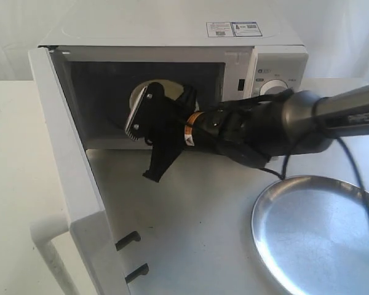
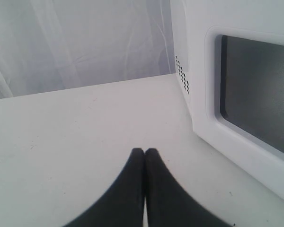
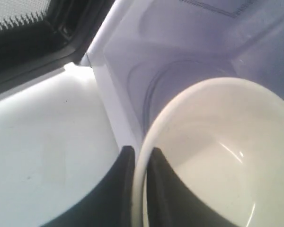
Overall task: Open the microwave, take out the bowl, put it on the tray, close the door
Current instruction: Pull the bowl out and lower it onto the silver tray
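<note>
A: What stands on the counter [image 1: 190,209]?

B: The microwave [image 1: 172,31], white and boxy, at the back. The door [image 1: 67,160] stands wide open on the left of the exterior view. The tray [image 1: 320,239], round and shiny, lies flat on the counter at the front right, well apart from the cavity.

A: And the bowl?

B: The bowl [image 3: 217,156] is inside the microwave's cavity, close to the opening, with its cream inside showing.

A: The tools?

B: The right tool [image 3: 140,153] reaches into the cavity and pinches the bowl's rim, 1 finger inside and 1 outside. The left tool [image 2: 145,152] hangs over the counter near the door's outer face, its 2 fingers pressed together tip to tip.
</note>
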Controlling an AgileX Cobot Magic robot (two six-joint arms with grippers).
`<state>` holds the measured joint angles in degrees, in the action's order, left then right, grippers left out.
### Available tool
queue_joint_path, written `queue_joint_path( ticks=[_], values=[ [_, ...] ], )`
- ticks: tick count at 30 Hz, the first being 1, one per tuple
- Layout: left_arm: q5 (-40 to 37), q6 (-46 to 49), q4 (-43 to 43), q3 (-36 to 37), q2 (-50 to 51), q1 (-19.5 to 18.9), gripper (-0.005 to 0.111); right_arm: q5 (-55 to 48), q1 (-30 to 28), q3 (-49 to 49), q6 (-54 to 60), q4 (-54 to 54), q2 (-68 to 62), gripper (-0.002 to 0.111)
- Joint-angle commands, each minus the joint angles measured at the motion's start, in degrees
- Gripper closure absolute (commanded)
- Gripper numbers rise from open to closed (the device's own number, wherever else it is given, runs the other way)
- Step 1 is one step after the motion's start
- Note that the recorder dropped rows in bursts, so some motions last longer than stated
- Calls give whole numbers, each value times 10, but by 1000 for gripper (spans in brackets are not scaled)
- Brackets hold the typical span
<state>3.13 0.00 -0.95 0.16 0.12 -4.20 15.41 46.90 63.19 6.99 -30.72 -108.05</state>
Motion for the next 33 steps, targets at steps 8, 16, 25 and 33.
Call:
queue_joint_path(
  ticks=[8,16,25,33],
  values=[
    [2,0,5,-2,-1,0,107,-499,7,-182,-300,22,294,108],
    [3,0,5,-2,-1,0,107,-434,7,-342,-334,13,422,108],
    [3,0,5,-2,-1,0,107,-352,5,-386,-358,-34,403,108],
    [3,0,5,-2,-1,0,107,-310,-29,-386,-450,-151,321,108]
  ],
)
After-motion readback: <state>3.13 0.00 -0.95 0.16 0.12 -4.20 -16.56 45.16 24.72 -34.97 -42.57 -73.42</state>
